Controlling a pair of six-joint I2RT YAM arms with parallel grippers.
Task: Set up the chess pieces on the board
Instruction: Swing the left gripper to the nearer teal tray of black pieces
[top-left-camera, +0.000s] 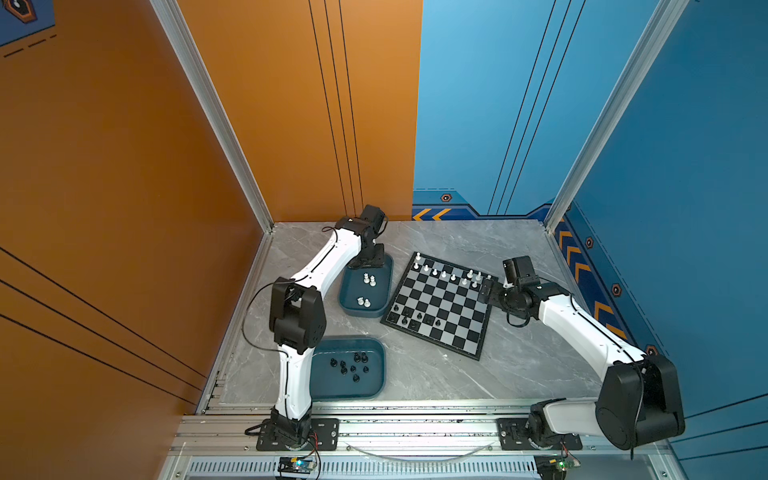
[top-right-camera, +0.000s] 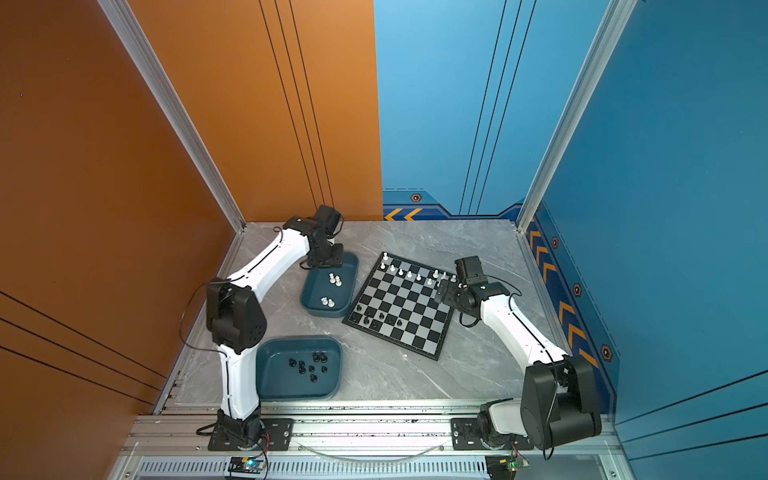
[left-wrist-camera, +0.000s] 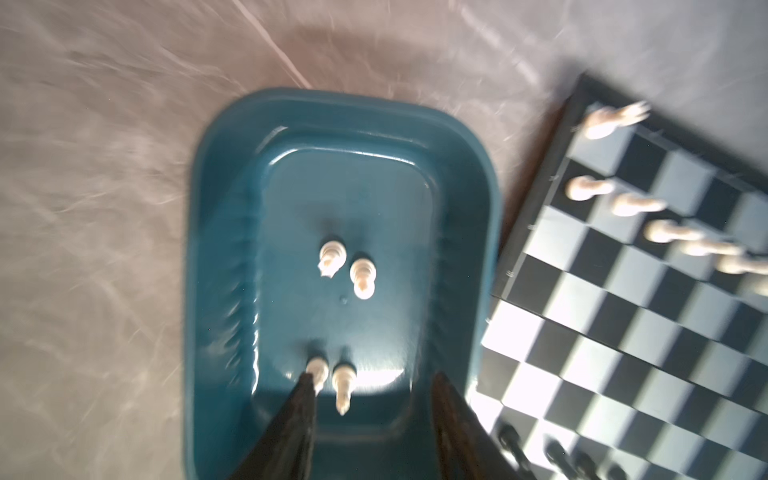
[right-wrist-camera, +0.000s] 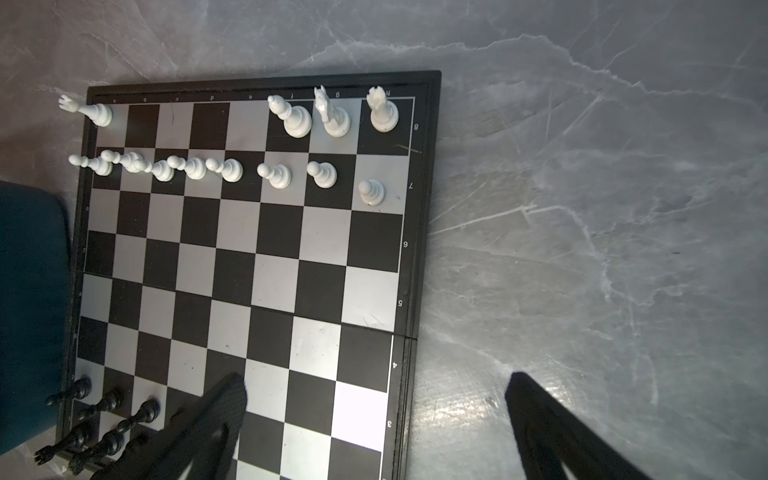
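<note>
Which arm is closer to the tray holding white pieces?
Left. The left gripper hangs over the far end of the tray; the right gripper is across the board, above its opposite edge.

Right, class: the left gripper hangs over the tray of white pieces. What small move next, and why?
Probably lower the left gripper onto one white piece in the teal tray and close. It is open and empty, four white pieces stand there, and the chessboard's white back row shows four bare squares.

From the board (top-left-camera: 440, 309), you'll find the far tray (top-left-camera: 347, 293) at nine o'clock and the near tray (top-left-camera: 374, 387) at eight. Chess pieces (top-left-camera: 435, 272) line its twelve-o'clock edge, crowd its nine-o'clock corner, and sit in both trays.
</note>
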